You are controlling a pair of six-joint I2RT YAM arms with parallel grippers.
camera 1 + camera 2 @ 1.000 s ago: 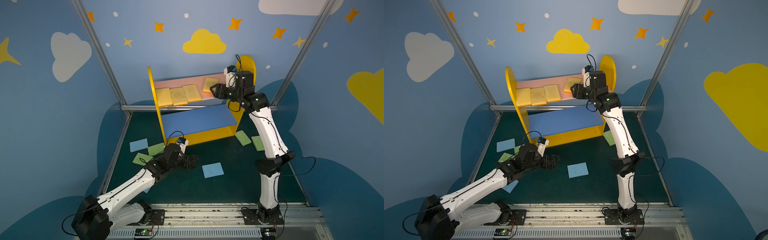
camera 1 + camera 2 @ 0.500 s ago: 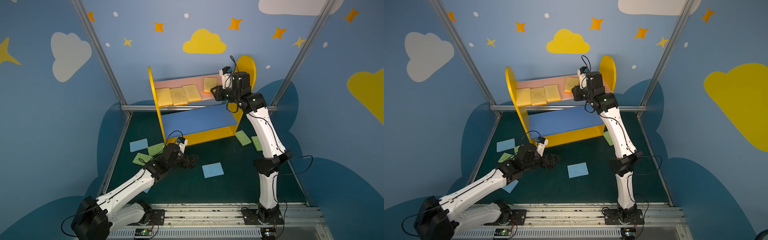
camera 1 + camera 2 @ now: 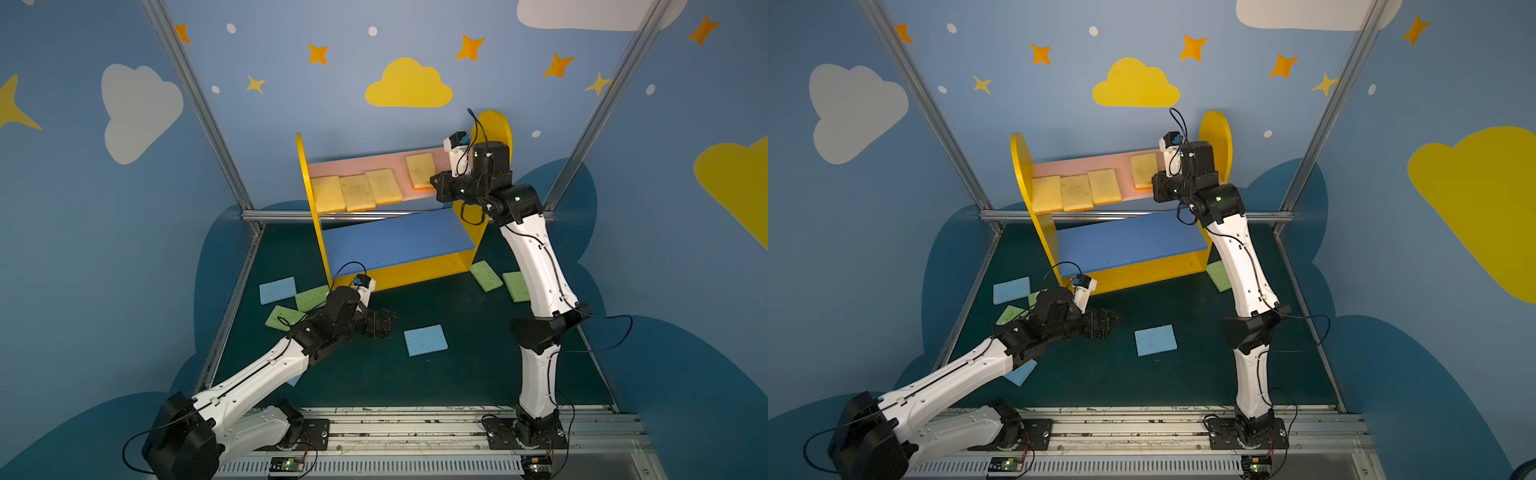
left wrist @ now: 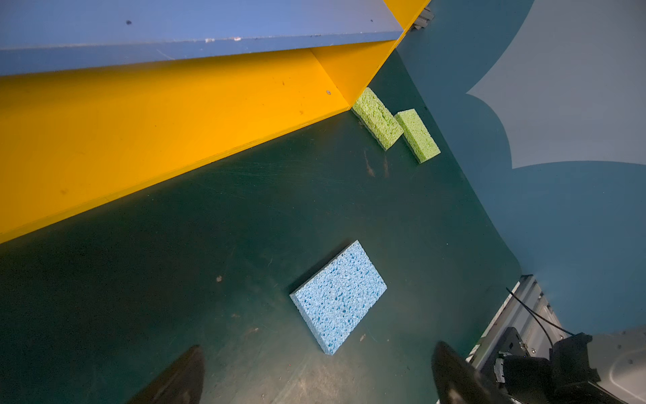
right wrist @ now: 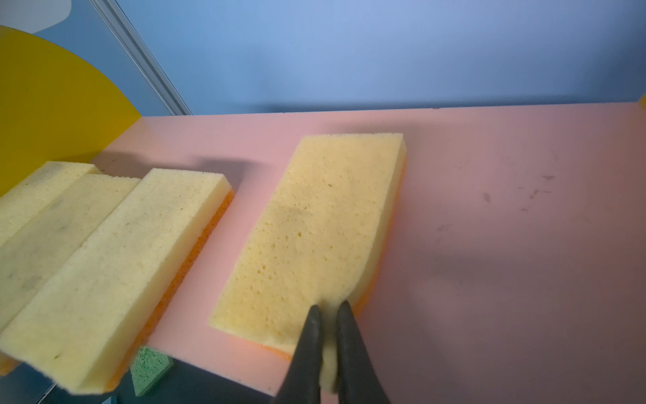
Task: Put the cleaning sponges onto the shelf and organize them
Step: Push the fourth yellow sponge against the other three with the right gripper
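Three yellow sponges line the left of the pink upper board; the right tool has just closed, pinching the near edge of the fourth yellow sponge, likely to realign it. The left tool hangs spread above the table.

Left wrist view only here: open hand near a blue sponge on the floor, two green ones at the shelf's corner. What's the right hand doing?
Observer: The right hand is pinching the near edge of a yellow sponge lying on the pink upper board.
Reviewer: Anything else up there?
Observer: Three more yellow sponges, in a row, side by side.
Reviewer: More on the floor?
Observer: A second blue sponge and two green sponges by the shelf's other side panel.
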